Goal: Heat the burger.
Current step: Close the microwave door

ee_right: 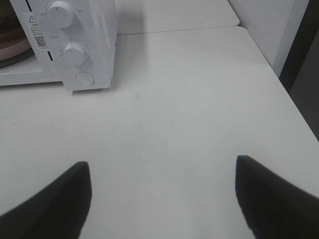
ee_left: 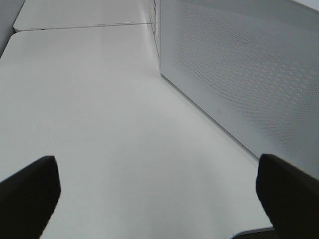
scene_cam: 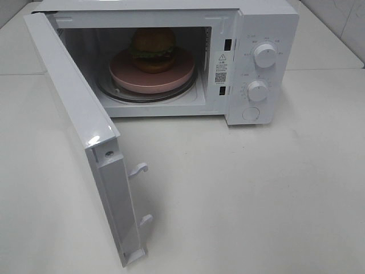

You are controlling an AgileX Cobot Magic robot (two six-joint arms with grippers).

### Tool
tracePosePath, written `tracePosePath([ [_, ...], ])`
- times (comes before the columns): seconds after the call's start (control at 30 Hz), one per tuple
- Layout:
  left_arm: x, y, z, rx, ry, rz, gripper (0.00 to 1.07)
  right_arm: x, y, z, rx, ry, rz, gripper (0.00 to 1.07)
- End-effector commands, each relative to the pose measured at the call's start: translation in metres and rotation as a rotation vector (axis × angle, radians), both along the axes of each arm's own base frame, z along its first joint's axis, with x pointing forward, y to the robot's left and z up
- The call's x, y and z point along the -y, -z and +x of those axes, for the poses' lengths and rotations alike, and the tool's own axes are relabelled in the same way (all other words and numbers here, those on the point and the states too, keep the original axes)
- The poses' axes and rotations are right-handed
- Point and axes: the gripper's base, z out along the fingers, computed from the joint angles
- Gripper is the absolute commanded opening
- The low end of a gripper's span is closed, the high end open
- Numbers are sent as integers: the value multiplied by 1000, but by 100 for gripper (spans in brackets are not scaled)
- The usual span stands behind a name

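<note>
Burger (scene_cam: 153, 50), we see, shows a golden-brown bun over a dark patty and green filling, sitting on the pink plate (scene_cam: 149, 81) inside the microwave (scene_cam: 268, 28). Left of the cavity, the door (scene_cam: 74, 114) stands open. Our left gripper (ee_left: 155, 165) gapes wide and empty beside that door; our right gripper (ee_right: 163, 164), near the microwave's knobs, is spread too, holding nothing.

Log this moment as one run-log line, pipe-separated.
burger: on pink plate inside microwave | door: open | left gripper: open, empty | right gripper: open, empty
</note>
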Motion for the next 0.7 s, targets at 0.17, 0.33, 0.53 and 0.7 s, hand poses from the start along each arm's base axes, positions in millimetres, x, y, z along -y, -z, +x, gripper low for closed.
tracePosePath([
  [0.17, 3, -2, -2, 33, 10, -36, 100, 0, 1, -4, 32, 8, 3, 76],
  [0.33, 2, -15, -1, 106, 5, -43, 99, 0, 1, -4, 31, 8, 3, 76],
  [0.53, -2, -32, 20, 179, -40, -26, 91, 0, 1, -4, 31, 8, 3, 76],
  [0.7, -5, -43, 47, 220, -64, -37, 71, 0, 1, -4, 31, 8, 3, 76],
])
